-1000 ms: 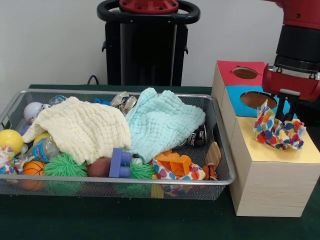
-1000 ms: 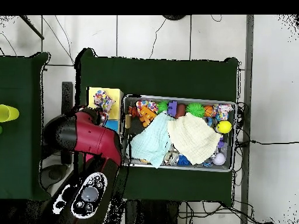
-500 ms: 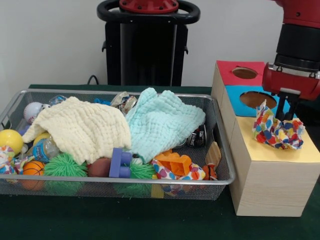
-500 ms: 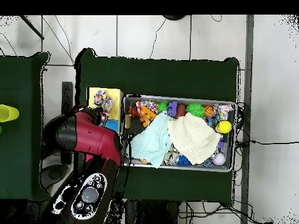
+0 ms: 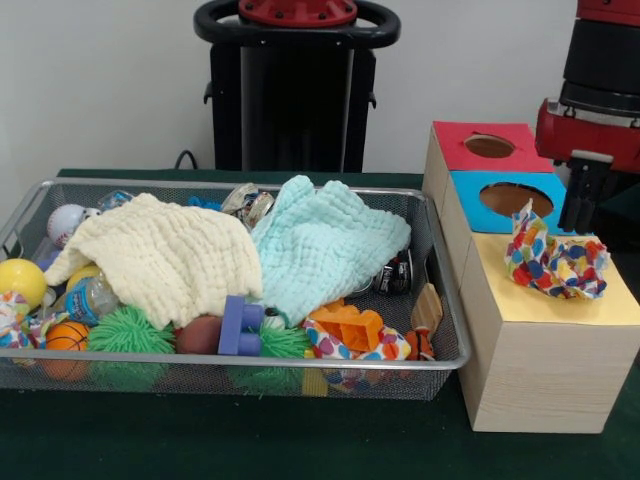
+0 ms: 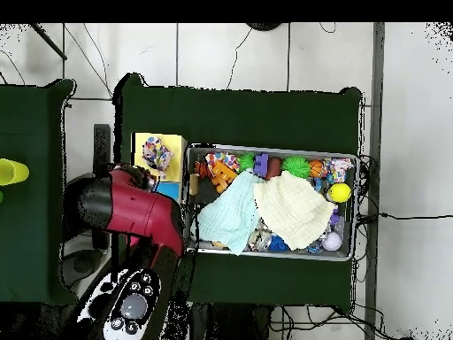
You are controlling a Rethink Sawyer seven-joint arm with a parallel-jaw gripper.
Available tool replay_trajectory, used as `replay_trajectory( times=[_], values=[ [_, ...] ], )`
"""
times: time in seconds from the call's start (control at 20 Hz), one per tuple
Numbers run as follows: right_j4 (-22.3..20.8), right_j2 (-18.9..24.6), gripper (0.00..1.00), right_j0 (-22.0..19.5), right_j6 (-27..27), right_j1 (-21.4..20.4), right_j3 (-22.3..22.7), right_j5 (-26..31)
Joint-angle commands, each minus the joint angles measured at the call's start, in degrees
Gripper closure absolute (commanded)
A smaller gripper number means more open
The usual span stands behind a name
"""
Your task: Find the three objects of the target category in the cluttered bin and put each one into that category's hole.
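A multicoloured patterned cloth (image 5: 556, 262) lies crumpled on the yellow box top (image 5: 560, 308), where it hides any hole; from above the cloth (image 6: 156, 152) sits on the yellow square. My gripper (image 5: 577, 215) hangs open just above and behind it, apart from the cloth and holding nothing. In the mesh bin (image 5: 440, 300) a cream cloth (image 5: 155, 255) and a mint cloth (image 5: 325, 245) are spread over the clutter. A second patterned cloth (image 5: 350, 345) shows at the bin's front right. In the overhead view the red arm (image 6: 133, 208) hides the gripper.
A blue box with a round hole (image 5: 510, 198) and a red box with a hole (image 5: 490, 146) stand behind the yellow one. The bin also holds a yellow ball (image 5: 20, 280), green spiky balls (image 5: 128, 330), a purple block (image 5: 238, 327), an orange block (image 5: 350, 325) and cans.
The gripper let go of the patterned cloth and rose clear of it. The cloth stayed on the yellow box top.
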Motion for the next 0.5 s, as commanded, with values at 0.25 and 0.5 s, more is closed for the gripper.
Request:
replay_trajectory(
  times=[0.25, 0.5],
  values=[
    [0.2, 3.8, 1.0, -2.9, 13.5, 0.3, -1.0, 5.0],
    [0.0, 3.0, 1.0, -3.4, 13.7, 2.1, -5.0, 4.9]
  ],
)
